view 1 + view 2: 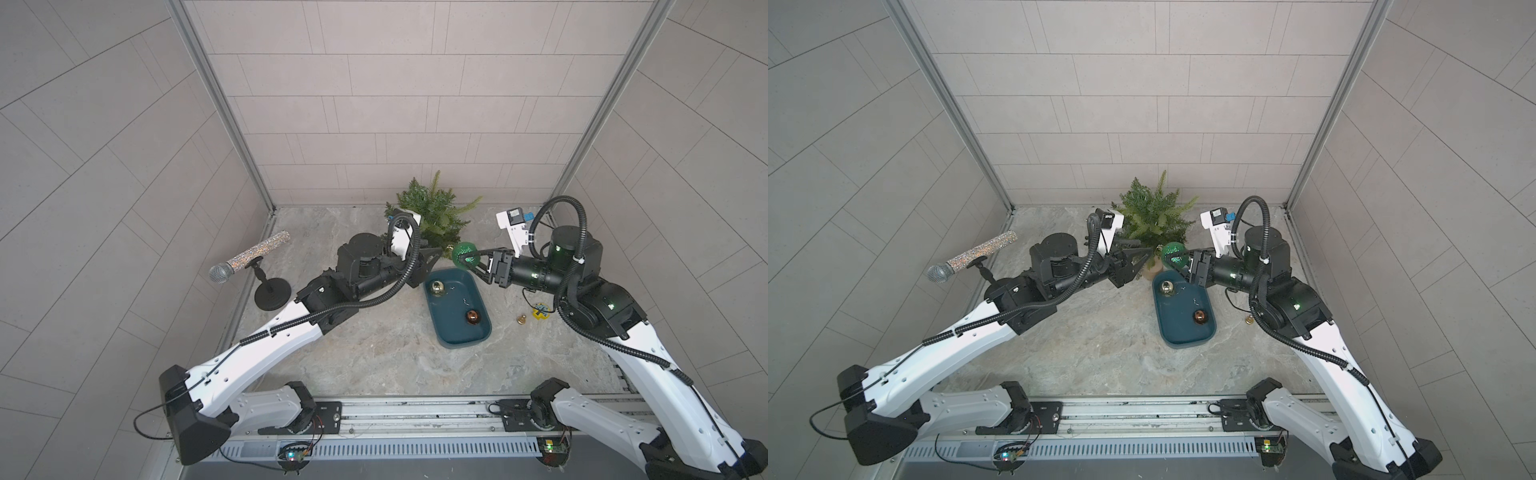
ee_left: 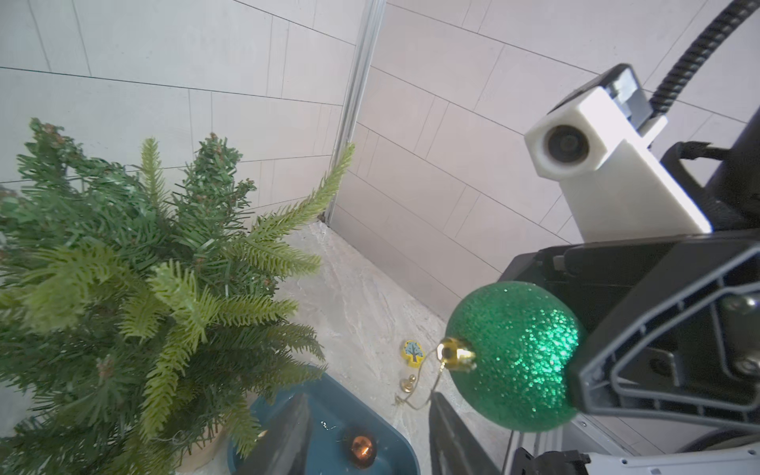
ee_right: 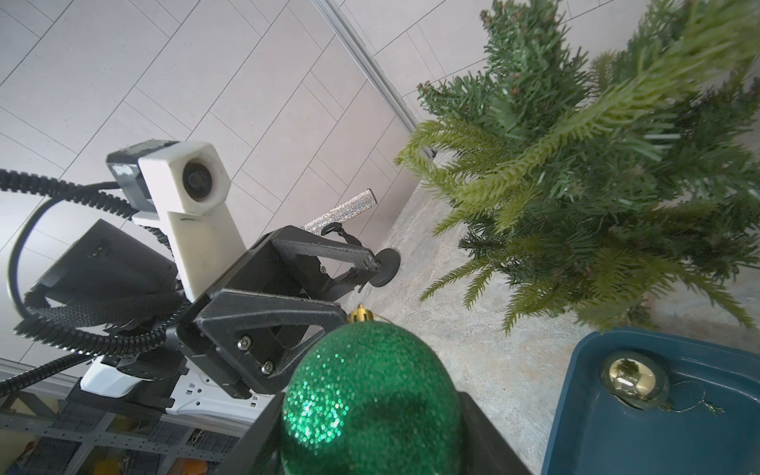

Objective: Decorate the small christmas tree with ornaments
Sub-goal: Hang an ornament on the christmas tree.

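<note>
Glitter shines on the green ornament (image 1: 465, 253), which the right tool (image 1: 460, 258) clamps just beside the small christmas tree (image 1: 434, 208) at the back of the surface (image 1: 374, 353). We see the left tool (image 1: 1142, 257) empty, jaws apart, near its gold cap (image 2: 454, 353). 2 more, the gold ornament (image 1: 437, 286) and the copper ornament (image 1: 472, 316), lie in the teal tray (image 1: 457, 328).

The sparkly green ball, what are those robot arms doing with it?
The right pincer is gripping the glittery green ornament and holding it up beside the small christmas tree. The left pincer is open and empty, close to the ornament's top end. The pale gold ornament and the copper ornament lie in the teal tray. No ornament can be seen hanging on the tree yet.
</note>
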`<state>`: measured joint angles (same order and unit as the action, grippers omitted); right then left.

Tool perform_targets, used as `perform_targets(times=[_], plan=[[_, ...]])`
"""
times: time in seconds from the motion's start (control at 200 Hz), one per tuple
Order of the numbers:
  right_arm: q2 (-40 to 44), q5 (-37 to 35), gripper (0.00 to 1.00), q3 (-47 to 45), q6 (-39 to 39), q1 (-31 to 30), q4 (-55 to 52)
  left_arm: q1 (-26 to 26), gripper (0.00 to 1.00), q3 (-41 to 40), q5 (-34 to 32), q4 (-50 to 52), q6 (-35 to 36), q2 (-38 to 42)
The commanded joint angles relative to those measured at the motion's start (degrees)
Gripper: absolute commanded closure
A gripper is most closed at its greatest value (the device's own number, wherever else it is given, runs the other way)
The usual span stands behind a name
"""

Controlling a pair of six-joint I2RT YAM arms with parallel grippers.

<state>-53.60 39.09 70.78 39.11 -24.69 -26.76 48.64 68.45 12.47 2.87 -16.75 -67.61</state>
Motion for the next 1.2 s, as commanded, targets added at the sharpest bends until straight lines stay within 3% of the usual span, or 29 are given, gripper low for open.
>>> perform_targets(times=[0.0,0.205,0.355,0.48,0.73,1.196], plan=[[1.13,1.77,0.44,-0.34,0.61,0.09,2.59,-0.04,0.50,0.58,5.26,-2.87,-0.87,-0.36],[1.22,1.95,0.44,-0.65,0.92,0.12,3.11,-0.04,0.59,0.81,6.77,-3.96,-1.70,-1.74],[1.27,2.21,0.44,-0.56,0.79,0.21,3.12,0.02,0.77,1.16,5.86,-3.84,-1.31,-2.17],[1.61,2.07,0.44,-0.82,0.61,0.76,3.17,-0.13,1.00,1.37,4.51,-3.25,-0.66,-2.14],[1.16,1.18,0.44,-1.26,0.39,4.59,3.59,-1.18,1.00,2.89,2.29,-1.26,-0.32,-3.07],[-3.77,-4.20,0.44,0.30,-0.97,5.24,7.11,-3.11,1.00,10.13,0.49,1.96,0.02,-10.00]])
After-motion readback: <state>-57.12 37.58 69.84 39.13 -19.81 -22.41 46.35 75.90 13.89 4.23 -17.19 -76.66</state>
